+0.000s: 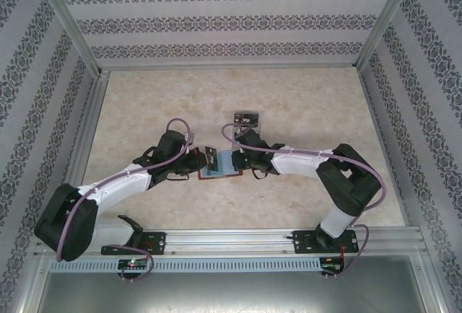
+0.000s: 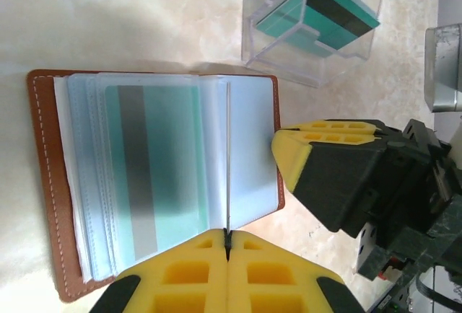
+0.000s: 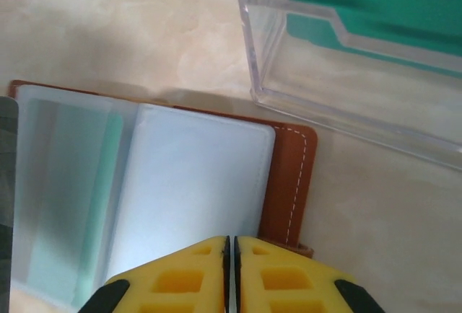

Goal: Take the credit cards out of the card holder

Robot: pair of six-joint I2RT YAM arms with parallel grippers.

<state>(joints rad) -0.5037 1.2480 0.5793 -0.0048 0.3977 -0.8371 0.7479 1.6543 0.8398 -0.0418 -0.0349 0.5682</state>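
Observation:
The card holder (image 2: 45,183) lies open on the table, brown leather with clear plastic sleeves. A teal credit card (image 2: 173,154) with a grey stripe sits inside one sleeve. My left gripper (image 2: 228,232) is shut on the near edge of another credit card, which stands upright and edge-on. My right gripper (image 3: 231,239) hovers at the near edge of the card holder's (image 3: 289,183) right page. Its jaws are all but together, with nothing visible between them. From above, both grippers (image 1: 209,158) (image 1: 237,160) meet over the card holder (image 1: 220,170).
A clear plastic box (image 2: 289,53) stands just beyond the holder, with teal cards (image 2: 325,17) inside it. The same box (image 3: 346,111) is close to the right gripper. Metal frame rails border the table (image 1: 144,97) on all sides.

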